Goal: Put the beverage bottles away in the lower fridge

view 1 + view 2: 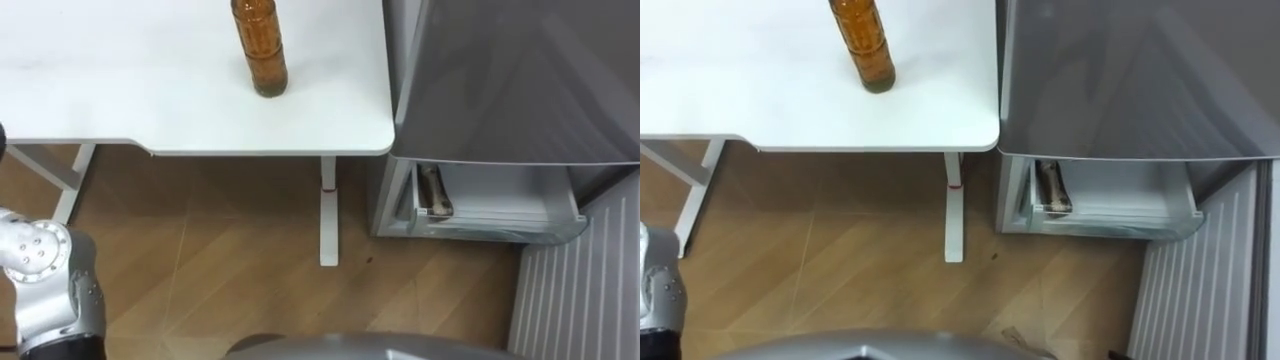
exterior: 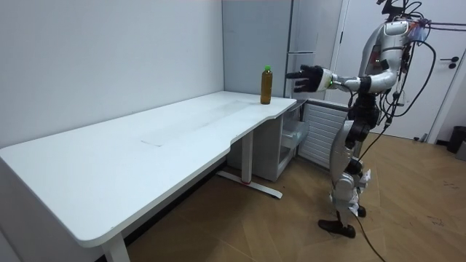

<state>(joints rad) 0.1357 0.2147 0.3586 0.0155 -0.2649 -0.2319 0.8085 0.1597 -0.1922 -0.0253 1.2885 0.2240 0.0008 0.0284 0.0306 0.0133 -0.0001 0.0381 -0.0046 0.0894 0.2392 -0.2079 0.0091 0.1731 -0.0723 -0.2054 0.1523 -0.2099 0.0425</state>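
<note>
Room view: robot stands at worktop (image 2: 145, 145) corner.
L robot hand (image 2: 309, 78): raised near bottle (image 1: 262, 50), not touching, fingers spread, empty.
Bottle: upright on worktop, fridge-side end.
Lower fridge (image 1: 500, 205): open, 2nd bottle (image 1: 433, 192) lying inside.

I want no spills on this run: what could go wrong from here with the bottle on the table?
The bottle is tall and narrow; the open left hand, held out toward it, could tip it on the table rather than grasp it. The open lower fridge compartment sits near the floor, so bending down with the bottle may strain the grip or balance.
</note>
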